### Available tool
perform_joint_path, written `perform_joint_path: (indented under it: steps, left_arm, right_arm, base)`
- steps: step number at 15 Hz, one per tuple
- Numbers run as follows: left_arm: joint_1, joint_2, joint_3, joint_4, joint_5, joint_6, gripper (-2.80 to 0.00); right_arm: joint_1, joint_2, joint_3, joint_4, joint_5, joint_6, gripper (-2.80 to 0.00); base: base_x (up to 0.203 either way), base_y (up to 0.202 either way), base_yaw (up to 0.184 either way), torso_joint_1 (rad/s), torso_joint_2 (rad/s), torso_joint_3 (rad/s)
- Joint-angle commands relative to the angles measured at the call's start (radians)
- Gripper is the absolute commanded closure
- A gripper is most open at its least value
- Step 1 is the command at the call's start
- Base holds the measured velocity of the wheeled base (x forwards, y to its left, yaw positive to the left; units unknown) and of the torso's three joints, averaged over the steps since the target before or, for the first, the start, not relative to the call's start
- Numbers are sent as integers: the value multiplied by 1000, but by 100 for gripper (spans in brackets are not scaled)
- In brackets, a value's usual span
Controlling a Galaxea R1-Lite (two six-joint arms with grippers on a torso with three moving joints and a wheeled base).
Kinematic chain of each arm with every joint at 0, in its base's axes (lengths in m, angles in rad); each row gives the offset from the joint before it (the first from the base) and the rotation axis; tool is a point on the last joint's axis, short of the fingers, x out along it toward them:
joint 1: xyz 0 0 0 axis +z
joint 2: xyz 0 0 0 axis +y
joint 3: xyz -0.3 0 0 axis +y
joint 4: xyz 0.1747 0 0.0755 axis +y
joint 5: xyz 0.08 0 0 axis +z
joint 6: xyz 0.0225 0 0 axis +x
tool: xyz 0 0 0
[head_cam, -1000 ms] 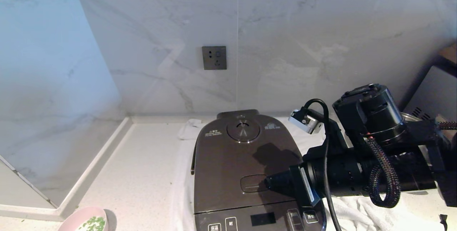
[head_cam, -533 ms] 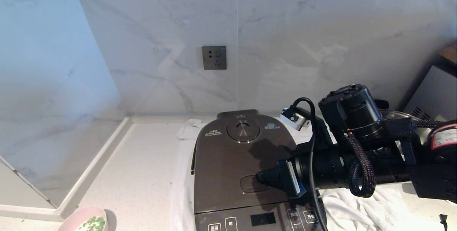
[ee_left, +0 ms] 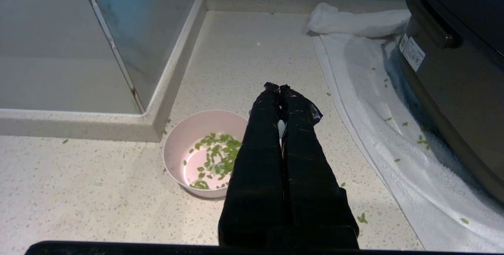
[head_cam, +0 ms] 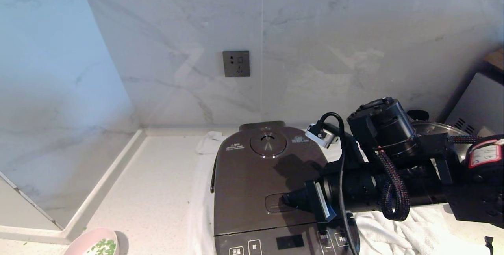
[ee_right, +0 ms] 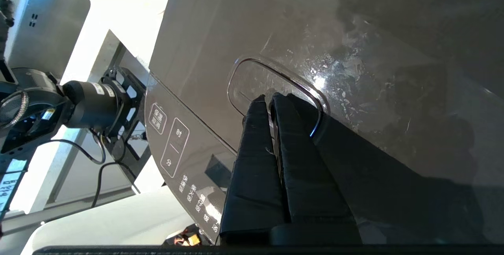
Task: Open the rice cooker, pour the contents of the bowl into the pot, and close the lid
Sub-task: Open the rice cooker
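The dark brown-grey rice cooker (head_cam: 260,192) stands on a white towel with its lid (head_cam: 252,172) down, so the pot is hidden. My right gripper (head_cam: 286,200) is shut, and its tips rest on the oval latch button (ee_right: 252,83) of the lid; in the right wrist view the right gripper (ee_right: 268,98) sits inside the button's outline. The pale pink bowl (head_cam: 92,243) with green contents (ee_left: 214,156) stands on the counter at the lower left. My left gripper (ee_left: 278,87) is nearly shut, probably on something thin, hovering beside the bowl (ee_left: 197,136).
A white towel (ee_left: 366,101) lies under and around the cooker, with green bits scattered on it and on the counter. A steel pot (head_cam: 441,129) and a grey appliance (head_cam: 478,109) stand at the right. The marble wall has a socket (head_cam: 236,64), and a raised ledge (head_cam: 98,192) runs along the left.
My right arm has moved left and down, bringing the shut gripper tips from the button's right edge onto the latch button. The lid stays down and the bowl has not moved.
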Motion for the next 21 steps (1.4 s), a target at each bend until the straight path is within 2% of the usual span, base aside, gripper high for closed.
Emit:
perform_joint_path:
  steps: [1,16,21]
  left_arm:
    - [0,1,0,1,0,0,0]
    - [0,1,0,1,0,0,0]
    - [0,1,0,1,0,0,0]
  right_arm:
    - [-1,3,-1,0,4,2,0]
    - [4,22,48,-50,23,23,0]
    - [4,-27,-21,-45,15,25,0]
  base:
    - [0,0,0,0,0,0]
    - [0,0,0,0,0,0]
    - [0,0,0,0,0,0]
